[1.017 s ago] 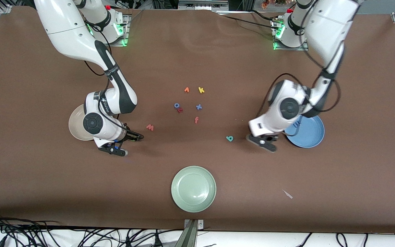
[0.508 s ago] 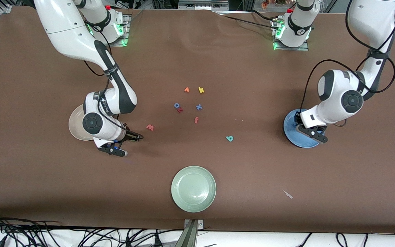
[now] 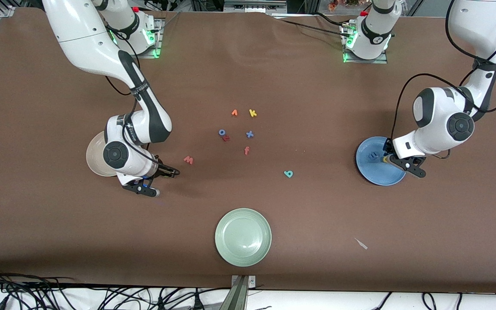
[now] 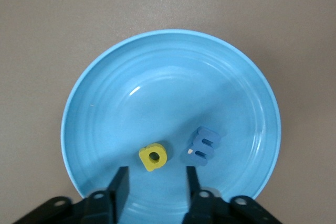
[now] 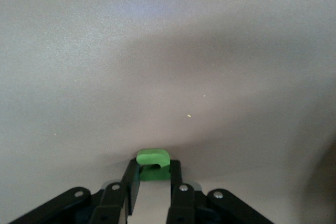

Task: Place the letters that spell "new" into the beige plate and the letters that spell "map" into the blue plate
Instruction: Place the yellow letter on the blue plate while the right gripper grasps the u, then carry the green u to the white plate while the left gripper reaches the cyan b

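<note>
Over the blue plate: left gripper (image 4: 155,190), fingers parted; yellow "a" (image 4: 153,157) and blue "m" (image 4: 203,145) lie inside the blue plate (image 3: 366,172), the "a" seemingly just released.
Beside the beige plate (image 3: 93,159): right gripper (image 5: 152,192) low over the counter (image 3: 317,237), fingers pinching the green "n" (image 5: 153,162) for carrying.
Loose on the counter: red "w" (image 3: 188,160), teal "p" (image 3: 288,174).
Orange "e": cannot be seen, perhaps under the arm.
</note>
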